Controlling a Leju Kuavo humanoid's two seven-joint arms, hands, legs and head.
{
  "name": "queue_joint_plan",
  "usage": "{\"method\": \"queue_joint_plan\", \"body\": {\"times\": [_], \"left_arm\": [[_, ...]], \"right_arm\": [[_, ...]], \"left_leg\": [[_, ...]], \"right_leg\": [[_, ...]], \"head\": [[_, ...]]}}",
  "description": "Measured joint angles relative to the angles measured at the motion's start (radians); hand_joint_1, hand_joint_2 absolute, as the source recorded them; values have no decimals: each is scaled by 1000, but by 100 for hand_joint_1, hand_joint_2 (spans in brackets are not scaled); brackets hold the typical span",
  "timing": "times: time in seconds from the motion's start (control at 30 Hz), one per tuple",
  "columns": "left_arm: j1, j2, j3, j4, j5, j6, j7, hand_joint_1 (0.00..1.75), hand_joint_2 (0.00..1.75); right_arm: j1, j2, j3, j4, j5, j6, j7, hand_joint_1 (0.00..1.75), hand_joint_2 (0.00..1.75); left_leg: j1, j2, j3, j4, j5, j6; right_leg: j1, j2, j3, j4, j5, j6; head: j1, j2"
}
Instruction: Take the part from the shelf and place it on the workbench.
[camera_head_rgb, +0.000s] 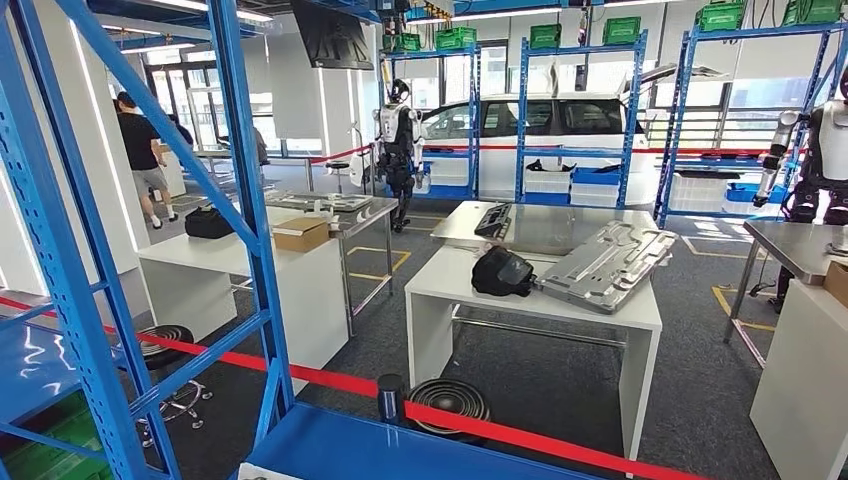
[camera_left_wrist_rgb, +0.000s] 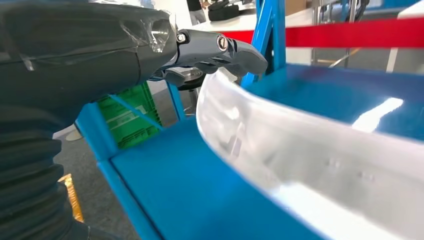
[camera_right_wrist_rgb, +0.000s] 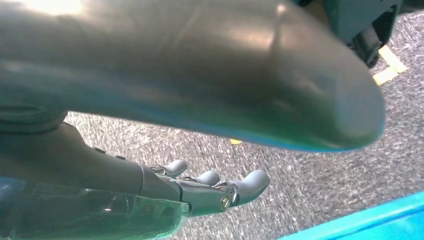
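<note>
The left hand (camera_left_wrist_rgb: 215, 52) is right up against the camera in the left wrist view, its fingers reaching over the top edge of the part (camera_left_wrist_rgb: 300, 150) — a shiny curved strip of metal sitting on the blue shelf (camera_left_wrist_rgb: 190, 200). Whether the hand actually grips it, I can't tell; the fingers lie on or just over the rim.

The right hand (camera_right_wrist_rgb: 200, 192) is in the right wrist view with fingers stretched out straight and apart, holding nothing, under a big smooth blurred shape I can't identify, with grey carpet beyond.

From the head view, the shelf's blue frame (camera_head_rgb: 240, 200) takes up the left side. Beyond the shelf, past a red barrier tape (camera_head_rgb: 330, 380), stands the white workbench (camera_head_rgb: 540, 300) — it carries a large grey metal panel (camera_head_rgb: 605, 265) and a black bag-like thing (camera_head_rgb: 500, 272). Further back, another humanoid robot (camera_head_rgb: 397, 150) stands near a white car (camera_head_rgb: 540, 130).
</note>
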Motion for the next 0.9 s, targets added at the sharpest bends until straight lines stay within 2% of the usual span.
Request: {"method": "queue_joint_plan", "body": {"times": [0.03,0.1,0.17,0.2,0.27,0.3,0.33,0.37,0.4,0.43,0.47,0.5,0.53,0.63,0.7,0.73,0.8,0.83,0.87,0.9], "left_arm": [[-10,-5,0,9,-4,2,0,0,175],[-26,-16,-2,30,-13,6,0,0,175],[-41,-32,-4,52,-21,9,0,0,175],[-51,-42,-5,64,-24,11,-1,0,175],[-66,-59,-10,89,-31,15,-3,0,175],[-69,-68,-12,100,-34,18,-4,0,175],[-71,-77,-15,110,-38,21,-6,0,175],[-72,-86,-19,119,-42,23,-7,0,175],[-74,-95,-22,126,-45,25,-8,0,175],[-78,-104,-25,132,-47,26,-9,0,175],[-84,-111,-28,137,-49,27,-9,0,175],[-91,-117,-30,143,-50,27,-9,0,175],[-99,-123,-33,149,-51,27,-9,0,175],[-117,-138,-42,169,-55,27,-11,0,175],[-125,-145,-46,179,-55,29,-16,0,175],[-129,-148,-48,186,-55,29,-19,0,175],[-132,-153,-53,203,-55,31,-22,0,175],[-131,-156,-55,211,-55,31,-23,0,175],[-130,-159,-57,217,-55,30,-24,0,175],[-130,-162,-58,222,-55,30,-24,0,175]], "right_arm": [[-4,1,5,0,-3,1,2,0,0],[-9,3,15,-1,-8,2,6,0,0],[-14,5,25,-1,-12,3,11,0,0],[-17,5,29,-1,-14,3,13,0,0],[-22,5,37,-1,-18,8,17,0,0],[-23,5,40,-1,-21,11,18,0,0],[-24,5,43,-1,-24,14,20,0,0],[-24,5,47,-1,-27,16,21,0,0],[-25,5,50,-1,-31,17,23,0,0],[-26,5,53,-1,-35,17,23,0,0],[-28,4,55,-1,-38,17,24,0,0],[-29,4,57,-1,-41,16,25,0,0],[-29,4,59,-1,-44,15,26,0,0],[-30,7,65,-1,-48,14,29,0,0],[-31,9,68,-1,-50,15,30,0,0],[-32,9,70,-1,-53,16,30,0,0],[-32,9,74,-1,-59,20,30,0,0],[-31,10,76,-1,-61,21,30,0,0],[-31,10,78,-1,-64,22,30,0,0],[-31,11,80,-1,-65,22,30,0,0]], "left_leg": [[-3,0,13,-26,3,4],[-7,0,16,-35,4,10],[-5,1,25,-51,15,22],[-3,1,28,-59,21,28],[-3,1,27,-64,27,35],[-4,1,26,-64,27,35],[-5,1,26,-63,27,35],[-5,0,26,-62,27,35],[-5,-1,26,-59,26,33],[-5,-2,25,-55,23,31],[-7,-3,23,-48,19,26],[-9,-3,20,-42,15,22],[-11,-4,17,-37,12,18],[-10,-3,12,-31,8,9],[-6,-2,-9,13,-22,-1],[-4,-2,-34,65,-51,-7],[1,-1,-100,206,-112,-15],[2,-1,-124,253,-124,-17],[3,-1,-132,264,-117,-16],[3,-1,-118,231,-92,-13]], "right_leg": [[1,0,-2,-1,1,4],[1,-1,-2,-5,4,16],[1,-2,-12,13,-7,22],[1,-3,-31,50,-26,20],[1,-3,-95,181,-82,15],[1,-3,-126,246,-104,16],[1,-3,-145,283,-112,20],[0,-3,-145,280,-104,27],[-1,-4,-123,234,-81,36],[-2,-5,-86,159,-51,44],[-2,-6,-50,88,-27,46],[-2,-6,-23,35,-9,42],[-2,-6,-9,8,-1,35],[-2,-4,-8,2,4,14],[-7,-3,-7,0,6,5],[-8,-3,-6,0,6,2],[-6,-2,-7,0,6,-2],[-6,-2,-7,0,6,-2],[-5,-2,-6,0,6,-2],[-4,-1,-6,0,6,-2]], "head": [[0,0],[0,0],[1,0],[2,0],[4,0],[5,0],[5,0],[6,0],[6,0],[6,0],[7,0],[7,0],[6,0],[5,0],[4,0],[3,0],[1,0],[1,0],[1,0],[1,0]]}}
